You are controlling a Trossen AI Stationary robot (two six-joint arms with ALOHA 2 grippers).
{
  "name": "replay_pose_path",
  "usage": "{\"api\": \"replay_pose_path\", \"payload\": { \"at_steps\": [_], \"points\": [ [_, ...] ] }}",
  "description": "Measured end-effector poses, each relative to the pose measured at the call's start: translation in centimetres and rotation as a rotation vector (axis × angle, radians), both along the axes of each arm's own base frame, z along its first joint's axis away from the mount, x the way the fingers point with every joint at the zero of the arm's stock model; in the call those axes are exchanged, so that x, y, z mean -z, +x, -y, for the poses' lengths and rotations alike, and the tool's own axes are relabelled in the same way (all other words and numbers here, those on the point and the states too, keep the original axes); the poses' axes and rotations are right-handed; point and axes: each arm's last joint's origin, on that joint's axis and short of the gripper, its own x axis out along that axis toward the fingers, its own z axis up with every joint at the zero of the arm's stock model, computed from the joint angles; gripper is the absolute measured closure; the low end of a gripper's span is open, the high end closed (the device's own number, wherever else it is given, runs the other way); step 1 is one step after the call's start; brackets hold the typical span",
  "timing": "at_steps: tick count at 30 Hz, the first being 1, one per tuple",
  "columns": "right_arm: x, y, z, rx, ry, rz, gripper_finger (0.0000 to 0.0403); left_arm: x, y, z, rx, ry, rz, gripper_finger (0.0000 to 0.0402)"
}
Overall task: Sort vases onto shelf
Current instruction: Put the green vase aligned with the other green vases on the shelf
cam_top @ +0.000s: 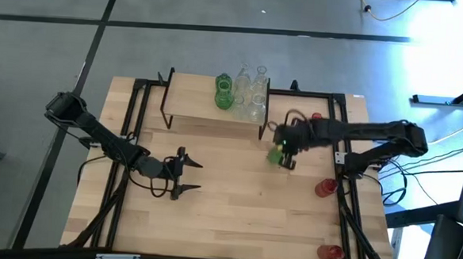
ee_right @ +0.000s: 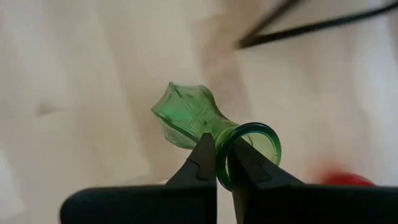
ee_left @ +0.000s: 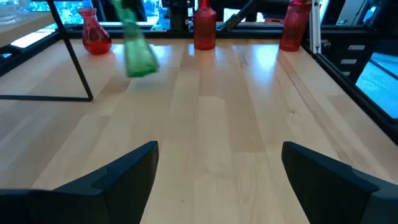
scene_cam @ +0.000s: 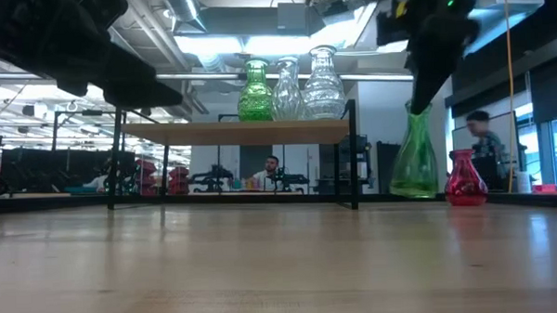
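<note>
Three vases stand on the shelf (cam_top: 209,104) at its right end: one green vase (cam_top: 224,92) w/ two clear vases (cam_top: 253,87) beside it; in low view they sit in a row, green one leftmost. Right gripper (cam_top: 284,154) is clenched on rim of a second green vase (ee_right: 198,118), fingers pinching its neck wall; that vase sits near the shelf's right front leg, tilted in left wrist view; can't tell if its base touches the table (cam_top: 235,217). Three red vases (cam_top: 326,187) stand along table's right side, one near the shelf's right end, one mid-edge, one by front corner. Left gripper (cam_top: 191,177) hovers over table's left-centre, fingers spread wide, grasping nothing.
</note>
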Motion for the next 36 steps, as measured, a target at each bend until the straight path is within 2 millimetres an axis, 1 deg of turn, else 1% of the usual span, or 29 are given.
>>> {"api": "replay_pose_path", "payload": {
  "at_steps": [4, 7, 10, 13, 15, 18, 23, 28, 31, 36],
  "points": [
    [0.0, 0.4, -2.8, -0.083, 0.012, 0.033, 0.0398, -0.1, 0.0, 0.0, 0.000, -0.005, 0.011, 0.0066],
    [0.4, 1.1, -4.6, -0.147, 0.025, 0.071, 0.0398, -0.3, 0.1, 0.0, 0.000, -0.015, 0.032, 0.0066],
    [1.0, 2.2, -6.2, -0.203, 0.033, 0.118, 0.0398, -0.5, 0.2, 0.1, 0.000, -0.026, 0.055, 0.0066],
    [1.7, 3.3, -7.1, -0.253, 0.057, 0.151, 0.0398, -0.6, 0.2, 0.1, 0.000, -0.030, 0.064, 0.0066],
    [2.1, 4.2, -7.4, -0.270, 0.065, 0.156, 0.0398, -0.6, 0.2, 0.1, 0.000, -0.030, 0.064, 0.0066],
    [2.1, 5.7, -7.6, -0.289, 0.050, 0.137, 0.0398, -0.6, 0.2, 0.1, 0.002, -0.024, 0.063, 0.0066],
    [1.2, 8.8, -8.3, -0.383, 0.012, 0.152, 0.0397, -0.6, 0.2, 0.1, 0.002, -0.023, 0.063, 0.0066],
    [0.3, 11.3, -8.8, -0.454, -0.018, 0.175, 0.0397, -0.6, 0.2, 0.1, 0.001, -0.025, 0.057, 0.0066],
    [0.3, 12.2, -9.1, -0.481, -0.029, 0.181, 0.0397, -0.4, 0.2, 0.1, 0.006, -0.025, 0.048, 0.0066],
    [1.5, 12.8, -9.2, -0.504, -0.038, 0.138, 0.0397, 0.2, 0.4, 0.2, 0.008, -0.025, 0.020, 0.0066]
  ]
}}
